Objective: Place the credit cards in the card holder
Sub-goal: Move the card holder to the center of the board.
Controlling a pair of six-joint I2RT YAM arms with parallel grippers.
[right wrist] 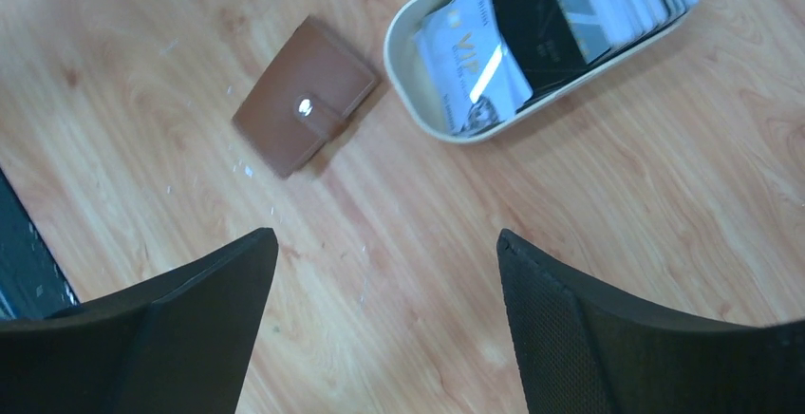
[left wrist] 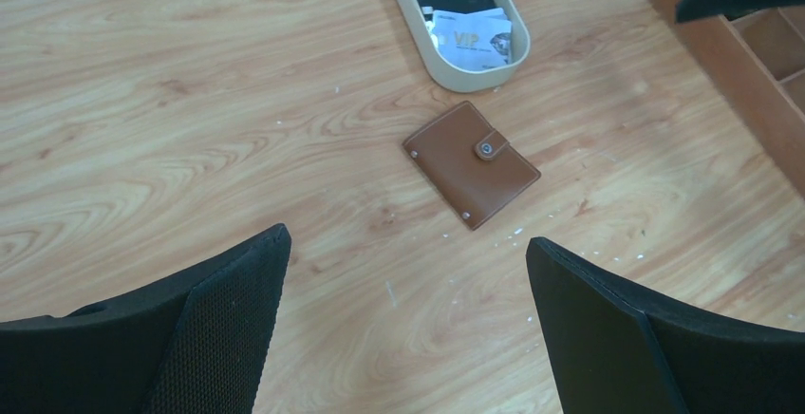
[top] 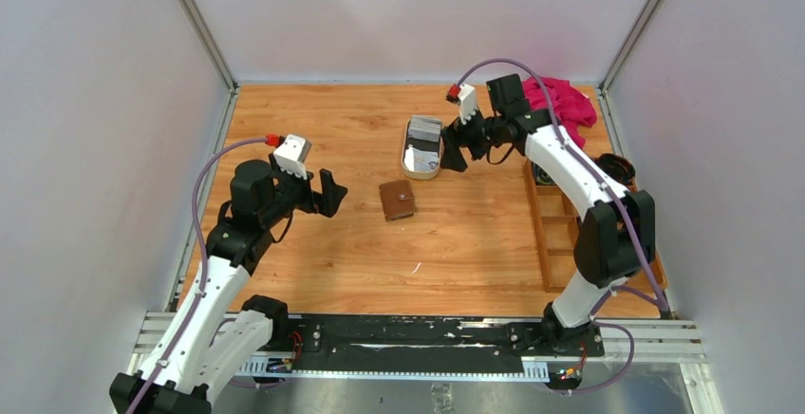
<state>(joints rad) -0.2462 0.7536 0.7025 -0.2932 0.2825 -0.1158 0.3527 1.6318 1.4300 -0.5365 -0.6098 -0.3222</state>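
Pale wood-grain bench (top: 313,262) fills the floor of a booth closed by white walls (top: 418,15) on three sides. The left pincer (left wrist: 406,240) hangs over it with its fingers spread wide and nothing between them. Only the inner tips show in its wrist view, since the lower frame edge cuts off the rest. Ahead of that gap lies the card holder (left wrist: 472,163), flat on the wood, folded shut with its snap tab fastened.

The right pincer (right wrist: 386,235) is likewise wide open and empty. It is poised above the bench by the right side of the cream tray (left wrist: 475,80). In the top view its dark fingers blend with the arm and are hard to separate.

The credit cards (right wrist: 532,34) sit inside the tray: a white one lettered VIP at the near end, a dark one next to it, then a fanned stack (too overlapped to count) running out of both wrist frames. The card holder lies just beside the tray's near end, with a thin strip of wood between them.

Wood shows all around the holder, widest toward the left arm and the near rail (top: 408,348). Along the right edge stands a wooden compartment box (top: 560,234), partly covered by the right arm. A pink cloth (top: 570,103) at the far right corner is half hidden too.
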